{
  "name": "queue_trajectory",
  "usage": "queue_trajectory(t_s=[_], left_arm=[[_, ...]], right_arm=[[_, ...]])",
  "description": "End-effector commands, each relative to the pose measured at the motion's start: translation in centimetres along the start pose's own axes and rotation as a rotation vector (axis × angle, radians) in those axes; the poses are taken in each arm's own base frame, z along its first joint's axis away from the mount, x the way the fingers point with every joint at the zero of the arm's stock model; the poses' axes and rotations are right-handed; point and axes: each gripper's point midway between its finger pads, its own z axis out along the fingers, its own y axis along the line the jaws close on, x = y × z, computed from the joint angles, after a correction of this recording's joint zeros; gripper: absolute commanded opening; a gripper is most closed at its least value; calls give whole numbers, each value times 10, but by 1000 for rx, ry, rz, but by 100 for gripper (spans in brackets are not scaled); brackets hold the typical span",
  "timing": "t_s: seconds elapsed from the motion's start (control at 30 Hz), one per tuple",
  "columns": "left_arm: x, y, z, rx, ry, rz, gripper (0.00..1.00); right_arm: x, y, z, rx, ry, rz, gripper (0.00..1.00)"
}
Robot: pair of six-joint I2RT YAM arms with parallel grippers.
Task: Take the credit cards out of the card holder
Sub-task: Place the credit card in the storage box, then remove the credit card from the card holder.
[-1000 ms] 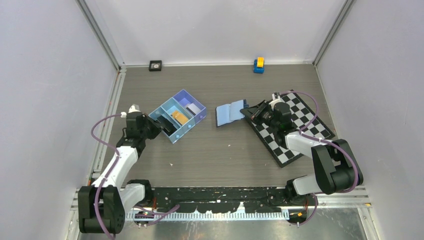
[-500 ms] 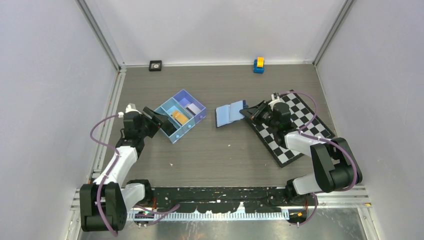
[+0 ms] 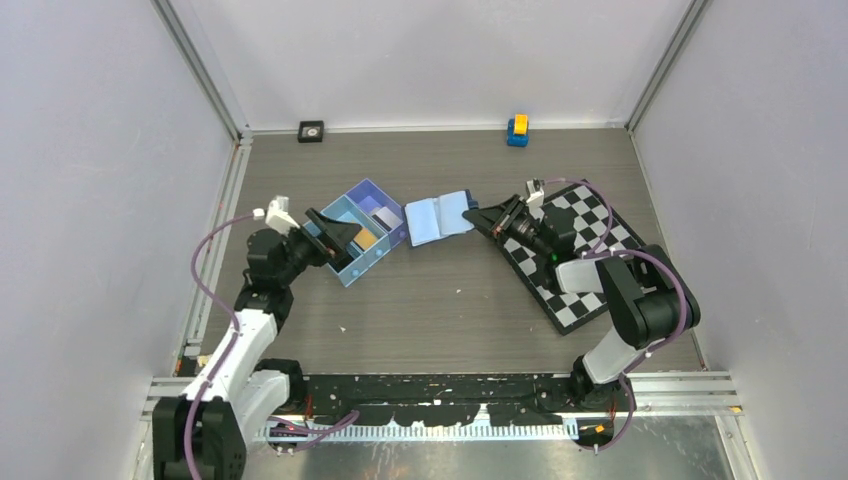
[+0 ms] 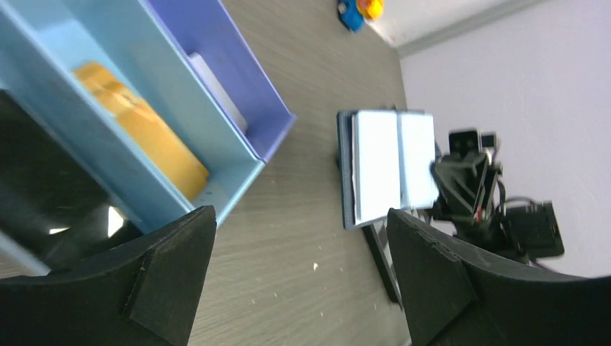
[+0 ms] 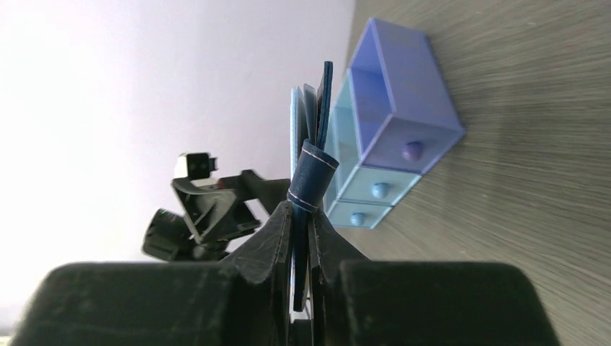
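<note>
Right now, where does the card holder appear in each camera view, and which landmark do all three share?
Top external: card holder, centre, open, right of the tray.
Left wrist: card holder right of centre, past the tray.
Right wrist: card holder centre, edge-on, in the right tool.
Shared landmark: the tray.

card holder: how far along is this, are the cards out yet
An orange card and a pale card lie in the tray. The right gripper pinches the open card holder by its edge; the left gripper is open over the tray. Whether cards remain inside is unclear.
</note>
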Motion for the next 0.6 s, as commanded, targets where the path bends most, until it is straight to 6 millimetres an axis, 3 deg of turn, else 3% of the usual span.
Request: queue_trajectory(t_s=[0.0,0.27,0.57], left_arm=[[17,-42,12,197,83,58,91],[50,-63,35,327,244,15,93],[57,-92,32,508,275,-31,96]], right_arm=[[2,59,-5,-236,23,-52,1],[11,73,-5,-276,51,-85,1],[35,73,8,-269,118,-91,1]])
